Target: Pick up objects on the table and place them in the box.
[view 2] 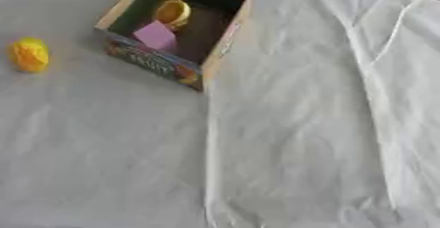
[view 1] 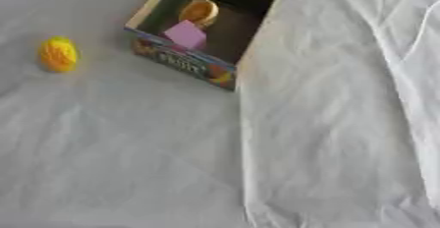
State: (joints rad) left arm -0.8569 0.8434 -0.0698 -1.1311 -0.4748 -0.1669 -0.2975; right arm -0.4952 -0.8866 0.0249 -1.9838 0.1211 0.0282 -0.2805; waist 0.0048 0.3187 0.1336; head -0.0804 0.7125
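we saw a cardboard box point(view 1: 225, 71), open-topped and turned askew near the far edge of the table, its front wall printed in bright colours with lettering too blurred for us to read. inside lay a flat-faced pink block point(view 1: 185, 35), tilted against the near wall, and just behind it a rounded orange-yellow object point(view 1: 199, 12). out on the table, well apart to the box's left, sat a yellow egg-shaped object point(view 1: 58, 54) with a ribbed look. a creased white cloth point(view 1: 326, 138) covered the table, one long fold running from the box's near corner toward us. the whole near half lay open. neither hand showed in either view, so we could not tell what the fingers were doing.
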